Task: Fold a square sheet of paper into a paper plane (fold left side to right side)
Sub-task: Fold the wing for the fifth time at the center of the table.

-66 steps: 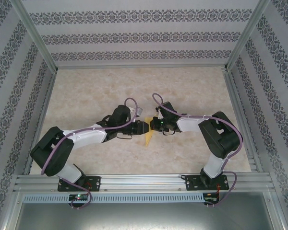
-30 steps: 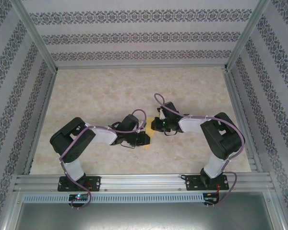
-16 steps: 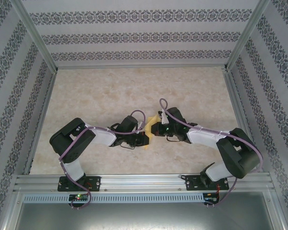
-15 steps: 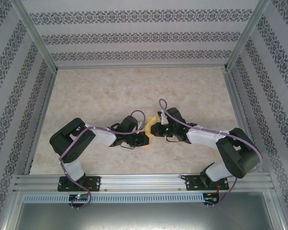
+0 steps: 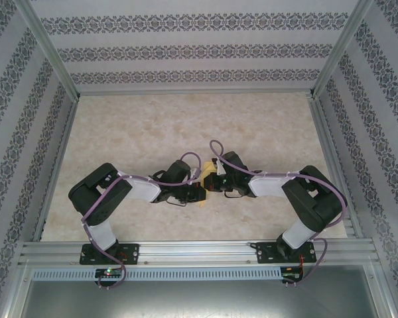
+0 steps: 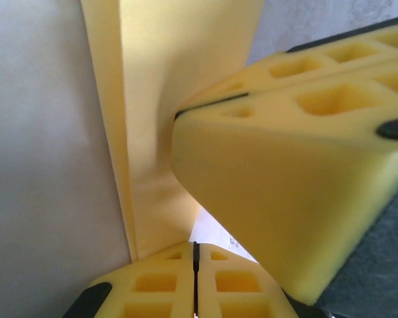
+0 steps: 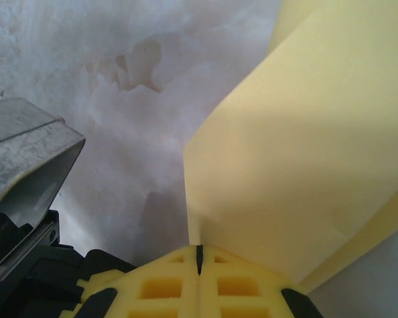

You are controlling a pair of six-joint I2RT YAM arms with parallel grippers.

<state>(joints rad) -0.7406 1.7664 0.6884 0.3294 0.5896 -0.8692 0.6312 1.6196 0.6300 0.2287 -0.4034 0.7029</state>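
Patterned walls and an aluminium frame close in the marbled desk on all sides. The left arm and right arm bend inward from the near edge, and their wrists meet about midway between the left and right edges, somewhat nearer the near edge than the far one. Purple cables loop over both wrists.

From above, the wrists and cables cover most of the sheet of paper, so only yellow slivers show between the left gripper and the right gripper.

In the left wrist view, the left gripper has its foam pads pressed together. The paper rises from behind them with a long straight fold down its left side, and whether the pads pinch it cannot be told. The right gripper's fingers press against the paper from the right and cut off its right part.

In the right wrist view, the right gripper is closed, with a corner of the paper running into the seam between its pads. The paper lies in at least two layers. A grey metal piece at the left edge is too close and blurred to identify.
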